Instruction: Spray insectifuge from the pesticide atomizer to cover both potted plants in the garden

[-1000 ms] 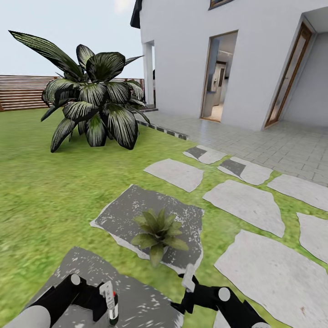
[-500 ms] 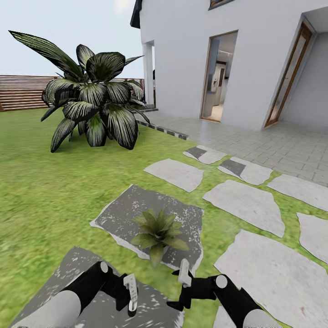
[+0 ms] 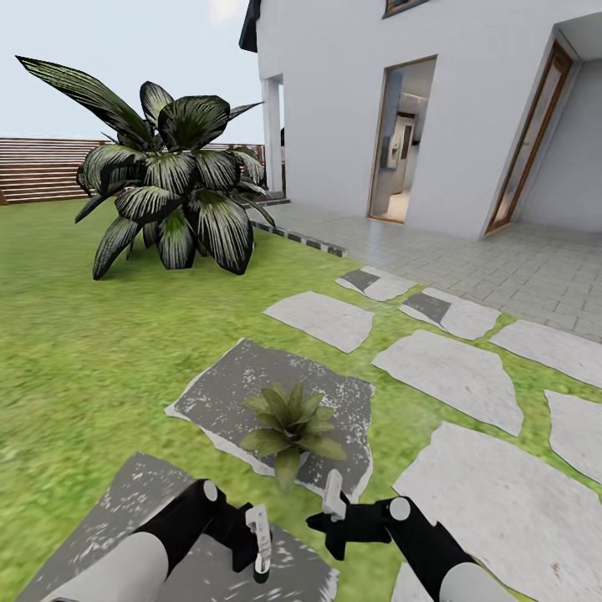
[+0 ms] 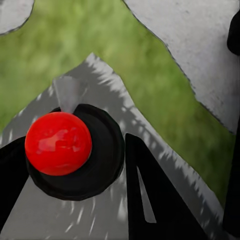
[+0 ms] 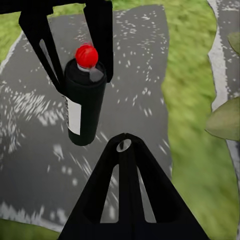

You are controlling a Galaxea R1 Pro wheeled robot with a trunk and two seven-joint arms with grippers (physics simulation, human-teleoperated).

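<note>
Between the left gripper's (image 3: 259, 548) closed fingers the pesticide atomizer (image 5: 85, 102) is held, carried inward toward the potted plant (image 3: 288, 426) over the last second. The right gripper (image 3: 330, 510) hangs beside it; its fingers look closed and empty. Spraying seems imminent.

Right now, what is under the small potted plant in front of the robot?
The potted plant sits on a dark grey, white-speckled stepping stone set in the lawn. Its spreading leaves cover its own pot and the patch of stone directly beneath, so neither can be seen.
</note>
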